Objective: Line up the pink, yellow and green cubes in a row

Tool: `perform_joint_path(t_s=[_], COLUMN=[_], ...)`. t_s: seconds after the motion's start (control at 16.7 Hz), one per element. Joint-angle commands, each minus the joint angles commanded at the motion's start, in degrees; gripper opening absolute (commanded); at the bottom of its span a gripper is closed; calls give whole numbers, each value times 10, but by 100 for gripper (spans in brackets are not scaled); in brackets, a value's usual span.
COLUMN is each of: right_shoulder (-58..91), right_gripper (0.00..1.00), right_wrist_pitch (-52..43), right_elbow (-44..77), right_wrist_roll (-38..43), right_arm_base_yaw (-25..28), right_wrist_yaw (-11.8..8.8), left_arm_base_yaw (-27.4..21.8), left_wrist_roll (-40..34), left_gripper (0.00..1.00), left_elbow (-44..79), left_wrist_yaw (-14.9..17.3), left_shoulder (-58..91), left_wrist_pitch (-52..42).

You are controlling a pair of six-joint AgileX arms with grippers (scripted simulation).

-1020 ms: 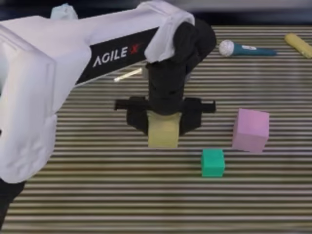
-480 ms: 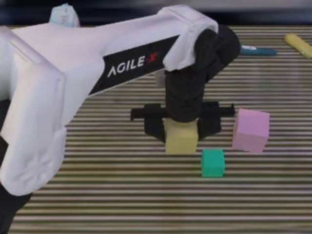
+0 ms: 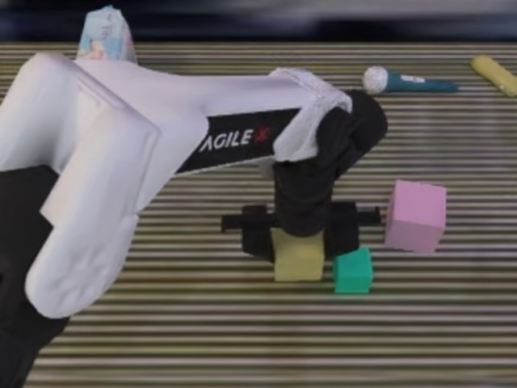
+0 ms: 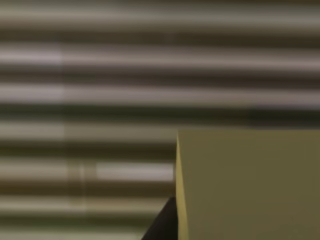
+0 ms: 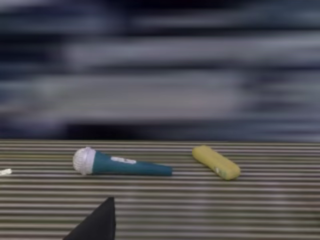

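Gripping the yellow cube [image 3: 297,257], left pincer [image 3: 299,242] sits beside green cube [image 3: 353,271].

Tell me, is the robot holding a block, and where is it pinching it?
Yes. The left gripper is shut on the yellow cube, pinching its two opposite side faces from above, right beside the green cube.

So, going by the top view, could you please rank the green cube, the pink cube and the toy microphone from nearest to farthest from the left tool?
1. green cube: just right of the left tool, which holds the yellow cube.
2. pink cube: farther right.
3. toy microphone: at the table's far edge, right of centre.
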Motion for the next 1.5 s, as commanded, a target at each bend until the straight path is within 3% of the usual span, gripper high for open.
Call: perform_joint_path(t_s=[0.3,1.08,1.5], right_shoulder=[0,0,0], right_gripper=[100,100,100], right_wrist_pitch=[0,0,0], right_elbow=[0,0,0], right_wrist_roll=[0,0,0], right_arm_base_yaw=[0,0,0], right_wrist_yaw=[0,0,0], left_arm_base_yaw=[0,0,0], left_wrist_roll=[0,0,0], left_gripper=[0,98,100], left_elbow=[-7,-7,-7], left_wrist_yaw=[0,0,0], left_shoulder=[4,4,4], left_wrist_pitch=[9,9,9])
